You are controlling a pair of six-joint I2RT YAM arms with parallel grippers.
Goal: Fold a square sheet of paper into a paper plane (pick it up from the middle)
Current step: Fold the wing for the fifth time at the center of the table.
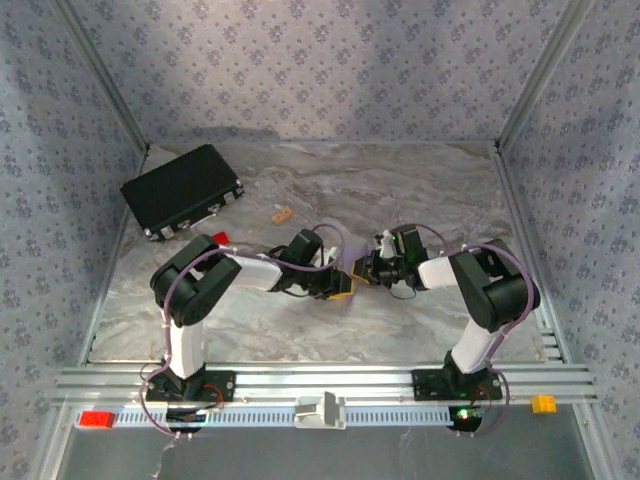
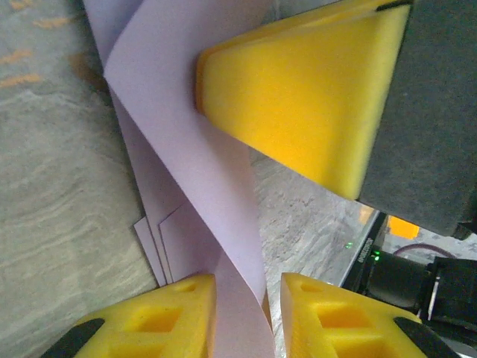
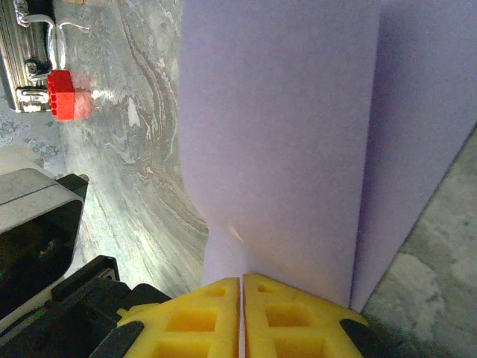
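My R gripper (image 3: pixel 241 283) is clenched on the thin pale-lilac paper sheet (image 3: pixel 298 134). Both yellow pads are pressed flat together w/ the sheet's lower edge nipped between them. From the pinch the paper stands up across the R wrist view in two layers: one broad face, and a second panel behind it on the right. There's a small dent just above the pinch.

My L gripper (image 2: pixel 248 287) is released. The fingers stand apart and a strip of the same paper runs through the gap, close vs. the left-hand finger w/ a clear slot before the other. Can't tell if it touches either pad. In the L wrist view, stacked folded edges show beside that strip, and one yellow finger (image 2: pixel 298 97) of the R gripper sits against the paper's upper part.

From the top cam, both grippers meet nose to nose approx. mid-table over the grey marbled tabletop (image 1: pixel 400 190), w/ the paper mostly hidden btw. them. A black rectangular case (image 1: pixel 183 190) w/ metal latches lies at far left. A small red block (image 1: pixel 220 238) sits just beside its near corner, and a small tan block (image 1: pixel 282 214) lies to the case's right, apart from it.
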